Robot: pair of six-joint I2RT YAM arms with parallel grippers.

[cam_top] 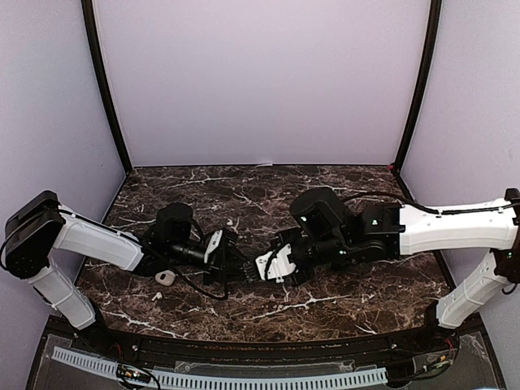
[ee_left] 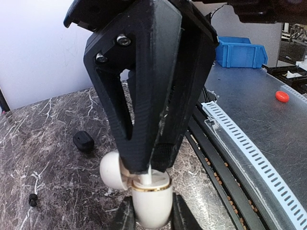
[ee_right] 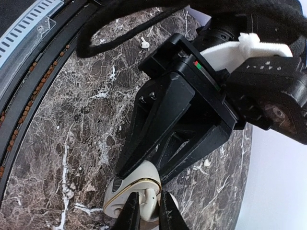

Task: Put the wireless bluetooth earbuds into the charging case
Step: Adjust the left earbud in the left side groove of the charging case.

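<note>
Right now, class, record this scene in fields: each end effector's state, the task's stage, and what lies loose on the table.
left end effector: shut on the open white charging case
right end effector: shut on a white earbud, at the case's mouth
stage: earbud stem at the case's opening
loose on table: black case, spare earbud
</note>
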